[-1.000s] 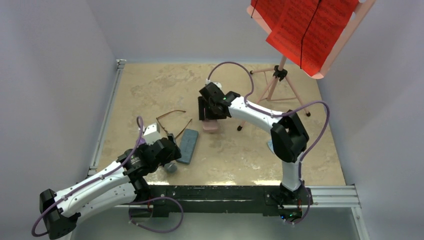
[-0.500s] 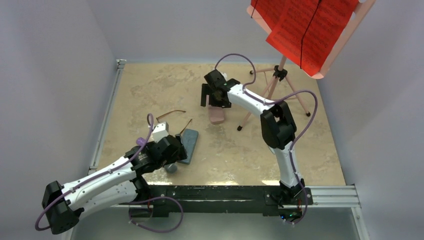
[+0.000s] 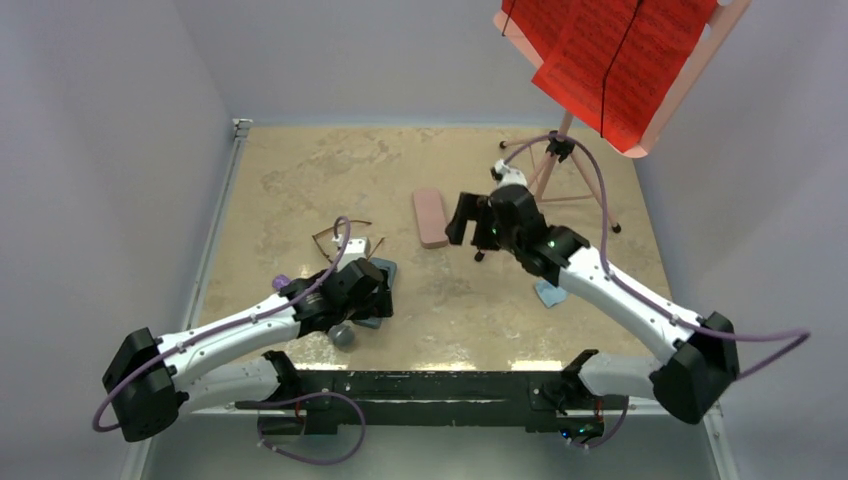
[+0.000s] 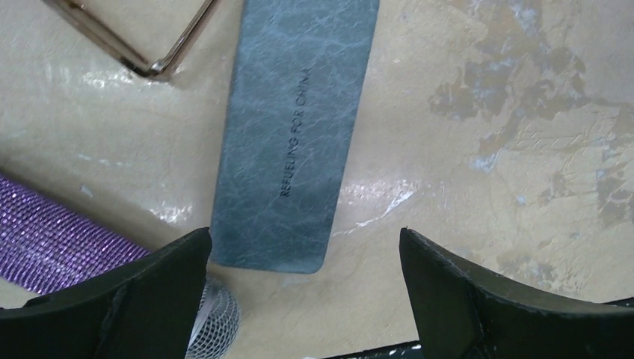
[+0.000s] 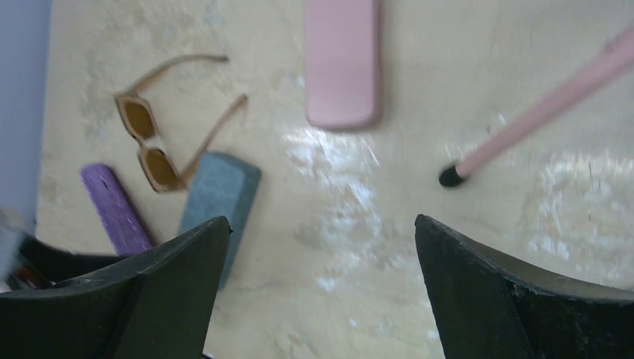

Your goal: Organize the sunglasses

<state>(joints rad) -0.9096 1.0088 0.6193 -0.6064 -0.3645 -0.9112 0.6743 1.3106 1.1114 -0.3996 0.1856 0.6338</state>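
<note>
Robot lab cell: plain grey walls [image 3: 110, 150], railed tabletop [image 3: 480, 300] (marble-patterned).

One pair of sunglasses [image 5: 146, 142] is in view, brown-framed, ahead and to the left of the jaws of the right gripper [image 5: 321, 220]. There are two cases: one blue-grey case [image 4: 291, 134] reaching forward from between the jaws of the left gripper [image 4: 303, 233], and one pink case [image 5: 342, 63] well ahead of the right jaws. One microphone with a purple glittery handle [image 4: 52, 247] and a silvery mesh head lies by the left gripper's left jaw. One light blue cloth [image 3: 548, 293] lies behind the right jaws. There is one music stand [image 3: 560, 150] and two grippers.
</note>
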